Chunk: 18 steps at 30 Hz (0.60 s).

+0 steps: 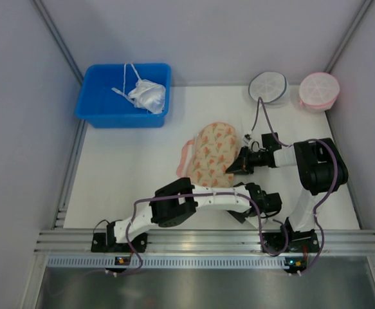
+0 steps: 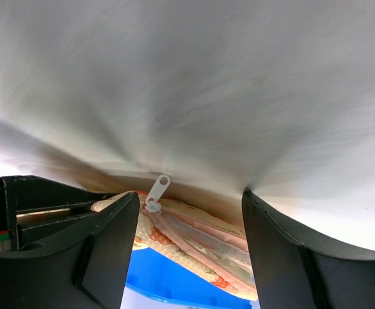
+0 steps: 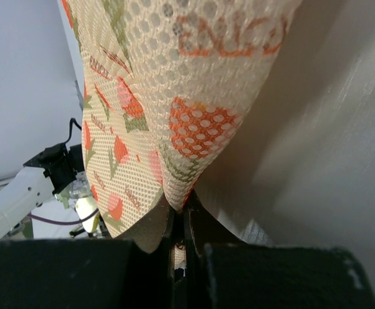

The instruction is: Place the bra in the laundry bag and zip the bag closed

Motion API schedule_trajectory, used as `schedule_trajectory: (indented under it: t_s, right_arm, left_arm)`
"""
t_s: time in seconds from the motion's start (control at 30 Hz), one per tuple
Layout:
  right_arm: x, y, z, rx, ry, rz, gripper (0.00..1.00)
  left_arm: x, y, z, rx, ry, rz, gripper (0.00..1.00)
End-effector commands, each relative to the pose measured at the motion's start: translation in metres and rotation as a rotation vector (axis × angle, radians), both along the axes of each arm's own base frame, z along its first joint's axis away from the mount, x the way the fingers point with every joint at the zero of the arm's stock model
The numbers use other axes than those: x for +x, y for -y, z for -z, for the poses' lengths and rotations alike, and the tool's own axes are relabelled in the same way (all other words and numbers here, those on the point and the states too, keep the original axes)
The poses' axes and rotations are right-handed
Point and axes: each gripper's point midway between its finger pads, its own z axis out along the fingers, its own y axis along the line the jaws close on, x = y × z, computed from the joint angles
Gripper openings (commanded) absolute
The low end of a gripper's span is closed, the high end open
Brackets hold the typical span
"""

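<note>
Right gripper (image 3: 179,215) on one laundry bag (image 1: 210,154)

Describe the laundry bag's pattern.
The bag: peach mesh, orange floral print; best in right wrist view.

The top view is bright and evenly lit. The white table (image 1: 123,187) is nearly washed out and shadows are faint. In the left wrist view the upper half is smeared grey-white, possibly from motion blur, and the edges bow. In the right wrist view the laundry bag (image 3: 174,96) weave is sharp at centre, and the lower frame is black.
</note>
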Motion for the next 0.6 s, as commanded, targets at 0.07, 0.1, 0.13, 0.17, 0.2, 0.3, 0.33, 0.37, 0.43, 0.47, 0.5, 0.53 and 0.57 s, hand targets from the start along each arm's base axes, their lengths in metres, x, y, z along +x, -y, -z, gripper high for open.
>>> schedule_trajectory:
  t_s: [0.07, 0.1, 0.13, 0.17, 0.2, 0.3, 0.33, 0.37, 0.43, 0.47, 0.5, 0.53, 0.57]
  right_arm:
    - [0.008, -0.005, -0.01, 0.009, 0.068, -0.02, 0.0]
    - [0.007, -0.005, -0.01, 0.009, 0.068, -0.02, 0.0]
    - [0.005, -0.005, -0.009, 0.007, 0.062, -0.02, 0.0]
    - [0.005, -0.005, -0.01, 0.004, 0.066, -0.017, 0.0]
    - [0.004, -0.005, -0.01, 0.005, 0.064, -0.018, 0.0]
    - [0.001, -0.007, -0.009, 0.003, 0.062, -0.024, 0.0]
    - [0.002, -0.008, -0.01, 0.004, 0.065, -0.027, 0.0]
    - [0.002, -0.009, -0.01, 0.003, 0.065, -0.029, 0.0]
    - [0.003, -0.01, -0.009, 0.001, 0.063, -0.031, 0.0]
    - [0.003, -0.01, -0.009, -0.002, 0.055, -0.03, 0.0]
    - [0.004, -0.009, -0.008, -0.006, 0.061, -0.031, 0.0]
    - [0.007, -0.01, -0.01, -0.007, 0.067, -0.033, 0.0]
    - [0.008, -0.009, -0.008, -0.011, 0.061, -0.03, 0.0]
  left_arm:
    - [-0.023, 0.007, 0.055, 0.083, -0.092, 0.089, 0.7]
    - [-0.018, 0.009, 0.054, 0.084, -0.085, 0.086, 0.7]
    - [-0.014, 0.006, 0.058, 0.099, -0.08, 0.083, 0.7]
    - [-0.007, 0.004, 0.057, 0.097, -0.081, 0.072, 0.68]
    - [-0.003, 0.004, 0.058, 0.1, -0.077, 0.069, 0.68]
    - [0.01, 0.001, 0.06, 0.102, -0.074, 0.049, 0.63]
    - [0.012, 0.001, 0.06, 0.102, -0.076, 0.046, 0.6]
    - [0.014, -0.001, 0.061, 0.104, -0.078, 0.04, 0.57]
    - [0.013, -0.001, 0.06, 0.098, -0.088, 0.04, 0.43]
    - [0.01, -0.001, 0.06, 0.097, -0.102, 0.04, 0.38]
    - [0.008, -0.001, 0.06, 0.089, -0.109, 0.035, 0.31]
    - [0.007, -0.001, 0.057, 0.079, -0.115, 0.03, 0.27]
    - [0.003, -0.004, 0.058, 0.087, -0.123, 0.031, 0.23]
